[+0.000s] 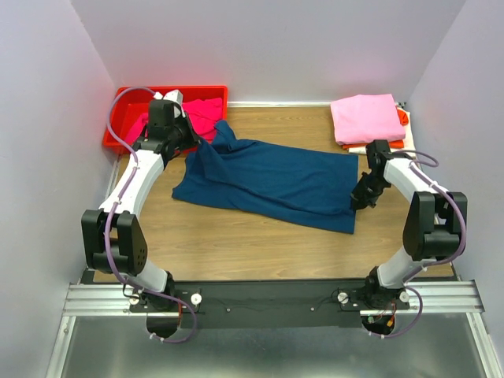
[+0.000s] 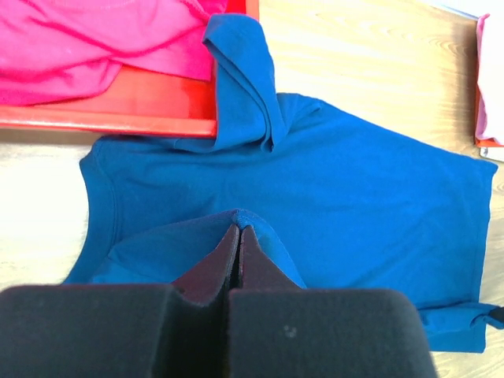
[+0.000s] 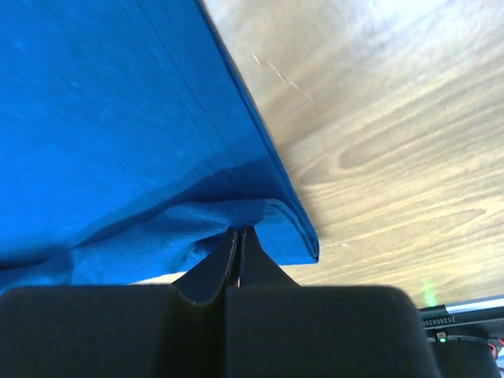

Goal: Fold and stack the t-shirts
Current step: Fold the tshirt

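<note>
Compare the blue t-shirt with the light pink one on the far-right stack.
The blue t-shirt lies spread and rumpled on the table; the light pink t-shirt is folded square. The blue t-shirt is pinched by the left gripper and right gripper; the light pink t-shirt sits untouched atop an orange tee. Both are soft tees.

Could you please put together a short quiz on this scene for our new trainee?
1. True or false: the left gripper and the right gripper are each shut on the blue t-shirt.
2. Which colour tops the folded stack at the far right of the table? A orange, B light pink, C cream.
3. Fill in: the magenta t-shirt lies in the red ____.

Key: 1 true; 2 B; 3 bin.
</note>
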{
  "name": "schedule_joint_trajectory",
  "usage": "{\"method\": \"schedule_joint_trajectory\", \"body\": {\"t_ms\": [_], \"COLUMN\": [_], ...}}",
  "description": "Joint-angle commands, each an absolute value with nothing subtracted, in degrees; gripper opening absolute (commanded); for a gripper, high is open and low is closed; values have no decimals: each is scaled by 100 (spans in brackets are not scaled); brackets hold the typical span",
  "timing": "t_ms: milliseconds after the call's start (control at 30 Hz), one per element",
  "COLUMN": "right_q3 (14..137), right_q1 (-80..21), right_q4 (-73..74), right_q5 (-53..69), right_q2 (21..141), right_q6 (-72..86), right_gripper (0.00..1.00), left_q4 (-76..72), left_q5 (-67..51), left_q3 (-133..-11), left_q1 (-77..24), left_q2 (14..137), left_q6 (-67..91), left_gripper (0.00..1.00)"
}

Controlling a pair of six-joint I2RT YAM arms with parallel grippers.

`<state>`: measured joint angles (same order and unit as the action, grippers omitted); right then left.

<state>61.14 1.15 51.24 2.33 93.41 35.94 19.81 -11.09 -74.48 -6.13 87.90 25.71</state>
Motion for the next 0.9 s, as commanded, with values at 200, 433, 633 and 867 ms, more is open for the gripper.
{"method": "schedule_joint_trajectory", "body": {"t_ms": [200, 433, 633, 867], "right_q3": [6600, 6838, 7005, 7031], "right_q1": [264, 316, 325, 352], "right_q4": [4905, 4729, 4641, 4579], "right_q5": [26, -211, -211, -246], "right_q2": [9799, 10151, 10423, 10520], "right_q6": [3489, 3463, 3437, 3428], "right_gripper": [0, 1, 0, 0], "left_q4": [1916, 1811, 1854, 1749], "left_q5": [-932, -844, -607, -544], "left_q3": [-7620, -7655, -7655, -7620], "left_q1": [-633, -633, -633, -633], "left_q2": [8965, 9079, 9123, 9149], "left_q6": [2426, 2487, 2610, 2619], "left_gripper": [0, 0, 0, 0]}}
